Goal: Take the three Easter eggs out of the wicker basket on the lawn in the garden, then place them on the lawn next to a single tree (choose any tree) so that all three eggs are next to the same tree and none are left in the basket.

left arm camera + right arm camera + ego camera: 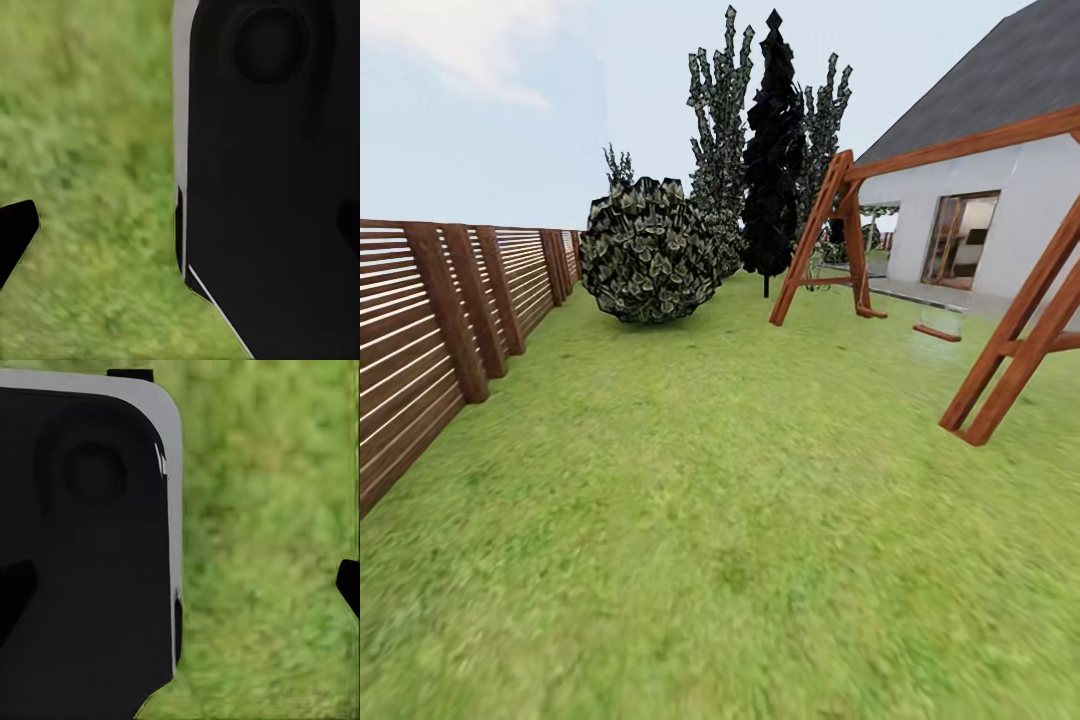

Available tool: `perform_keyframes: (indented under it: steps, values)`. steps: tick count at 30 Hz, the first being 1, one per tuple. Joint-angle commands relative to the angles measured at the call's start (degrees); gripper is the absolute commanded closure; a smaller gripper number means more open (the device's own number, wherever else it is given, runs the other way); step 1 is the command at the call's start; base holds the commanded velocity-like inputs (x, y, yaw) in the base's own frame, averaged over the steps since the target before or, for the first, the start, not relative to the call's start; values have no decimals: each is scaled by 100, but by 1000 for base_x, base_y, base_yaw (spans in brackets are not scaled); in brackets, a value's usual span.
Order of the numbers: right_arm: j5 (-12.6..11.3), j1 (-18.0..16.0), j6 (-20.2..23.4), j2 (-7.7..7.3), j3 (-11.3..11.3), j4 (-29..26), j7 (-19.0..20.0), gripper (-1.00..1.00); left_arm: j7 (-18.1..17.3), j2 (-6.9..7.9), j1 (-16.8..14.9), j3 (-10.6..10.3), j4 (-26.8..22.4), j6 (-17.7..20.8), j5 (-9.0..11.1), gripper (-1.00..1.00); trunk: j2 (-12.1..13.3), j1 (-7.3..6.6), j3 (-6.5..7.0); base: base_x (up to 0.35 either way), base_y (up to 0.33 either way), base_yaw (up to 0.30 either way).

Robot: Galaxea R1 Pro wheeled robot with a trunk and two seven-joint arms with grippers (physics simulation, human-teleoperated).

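Lawn [740, 520] fills the near and middle ground; we note a wooden fence [430, 330] along its left, a round bush [648, 250] and trees [722, 150] at the far end, and a swing frame [1000, 300] on the right. Both wrist views look down on grass beside dark robot bodywork [270, 187]; we cannot tell how either gripper's fingers stand.
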Motion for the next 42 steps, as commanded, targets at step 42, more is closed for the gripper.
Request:
perform_keyframes:
  steps: [42]
  values:
    - [-1, -7, -27, 96, -3, 19, -25, -100, 2, -56, 1, 10, -5, 22, 1, -100, -2, 3, -4, 333, 0, -51]
